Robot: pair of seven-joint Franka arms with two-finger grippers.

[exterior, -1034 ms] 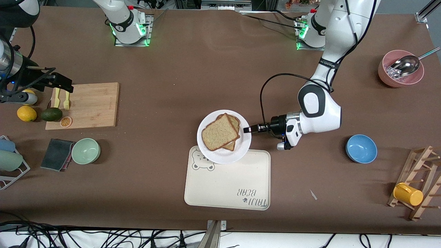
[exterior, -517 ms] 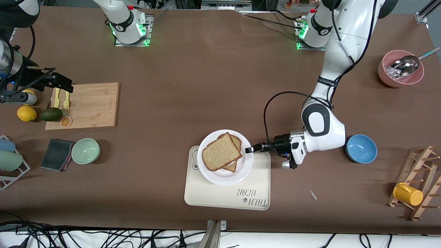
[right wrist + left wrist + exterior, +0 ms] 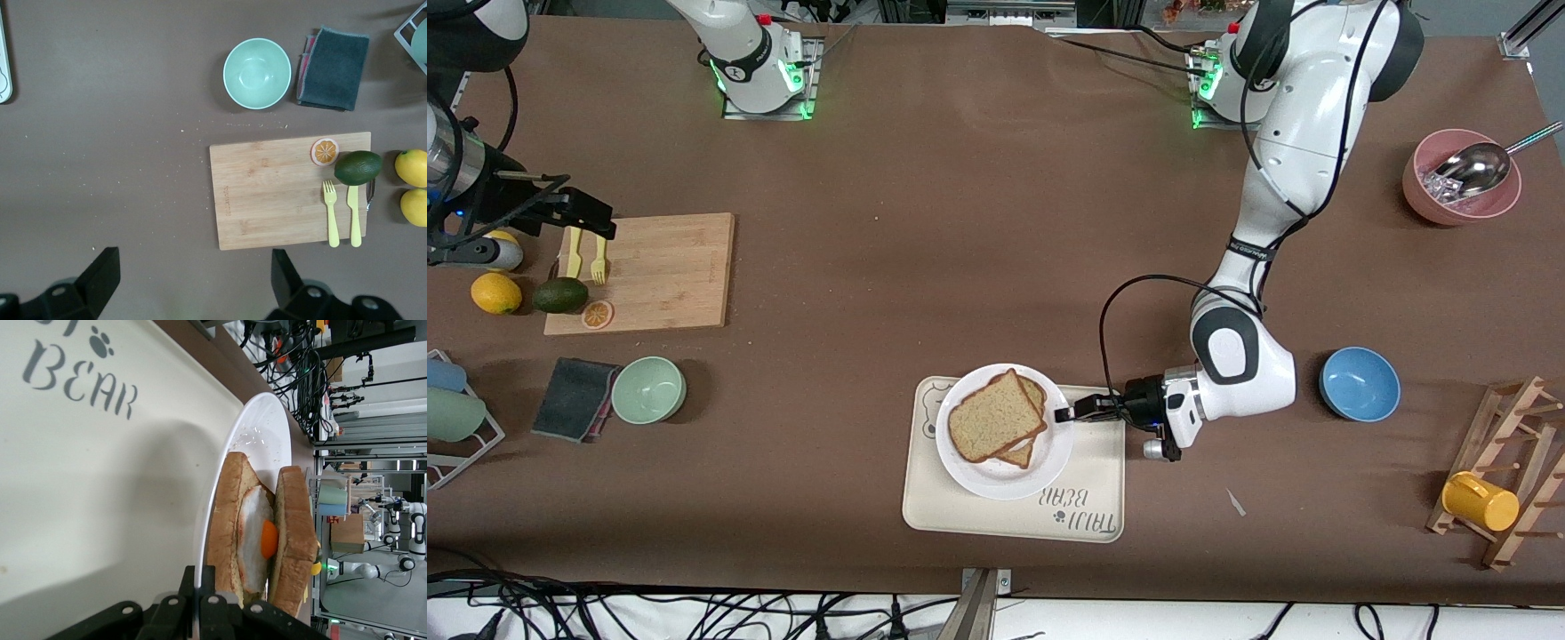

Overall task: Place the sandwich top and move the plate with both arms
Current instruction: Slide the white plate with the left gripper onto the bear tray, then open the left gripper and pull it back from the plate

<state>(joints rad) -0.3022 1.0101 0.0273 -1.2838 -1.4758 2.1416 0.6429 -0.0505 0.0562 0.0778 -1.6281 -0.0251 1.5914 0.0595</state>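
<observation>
The white plate (image 3: 996, 481) is over the cream bear-printed tray (image 3: 969, 511), toward the end of the tray with the bear's face. On it lies the sandwich top (image 3: 992, 416), a plain brown slice that covers a lower slice. In the left wrist view the sandwich top (image 3: 297, 520) lies over a fried egg (image 3: 259, 540), with the plate (image 3: 263, 430) beneath. My left gripper (image 3: 1064, 414) is shut on the plate's rim, on the side toward the left arm's end; its fingers (image 3: 190, 577) pinch the edge. My right gripper (image 3: 594, 216) waits open in the air by the cutting board, its fingers (image 3: 107, 267) wide apart and nothing between them.
A wooden cutting board (image 3: 663, 267) holds a yellow fork, a knife and an orange slice; an avocado (image 3: 560, 295) lies on its edge and two lemons (image 3: 495, 293) lie beside it. A mint bowl (image 3: 648, 389) and dark cloth (image 3: 574, 398) are nearer the camera. A blue bowl (image 3: 1359, 383), a pink bowl (image 3: 1458, 191) and a mug rack (image 3: 1503, 471) stand at the left arm's end.
The left gripper has carried the plate and sandwich toward the front camera, from the tray's far edge to over the tray. The right arm has not moved.
</observation>
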